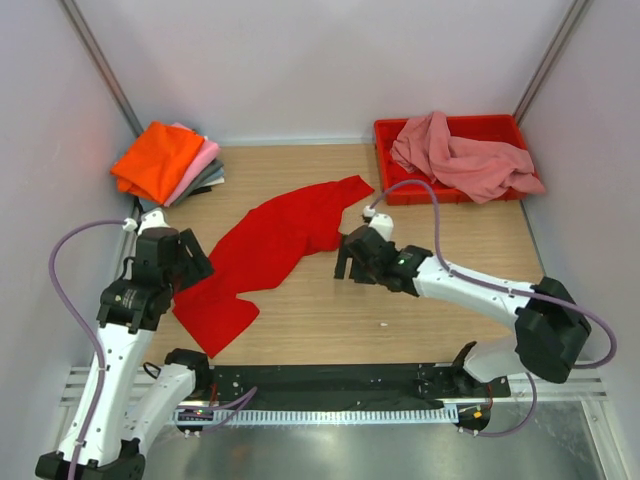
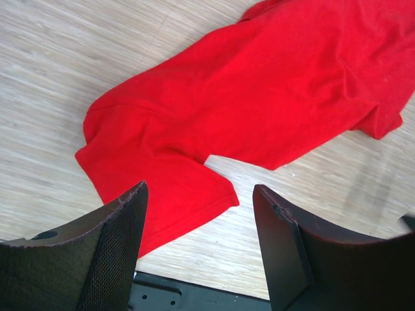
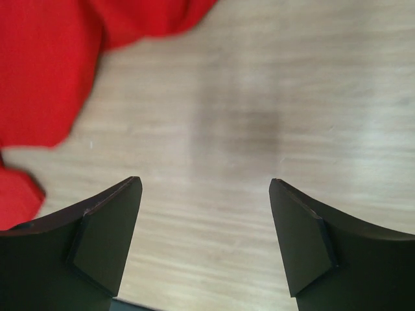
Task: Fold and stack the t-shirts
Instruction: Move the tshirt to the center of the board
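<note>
A bright red t-shirt (image 1: 275, 245) lies crumpled and stretched diagonally across the wooden table; it also shows in the left wrist view (image 2: 259, 97) and at the upper left of the right wrist view (image 3: 45, 71). A dusty pink t-shirt (image 1: 465, 160) is heaped in the red plastic tray (image 1: 400, 135). A folded stack with an orange shirt (image 1: 158, 160) on top, light pink and grey beneath, sits at the back left. My left gripper (image 1: 190, 262) is open and empty above the red shirt's near left end (image 2: 201, 194). My right gripper (image 1: 350, 262) is open and empty over bare wood just right of the shirt (image 3: 204, 188).
White walls close in the table on the left, back and right. A black rail (image 1: 330, 385) runs along the near edge. Purple cables loop off both arms.
</note>
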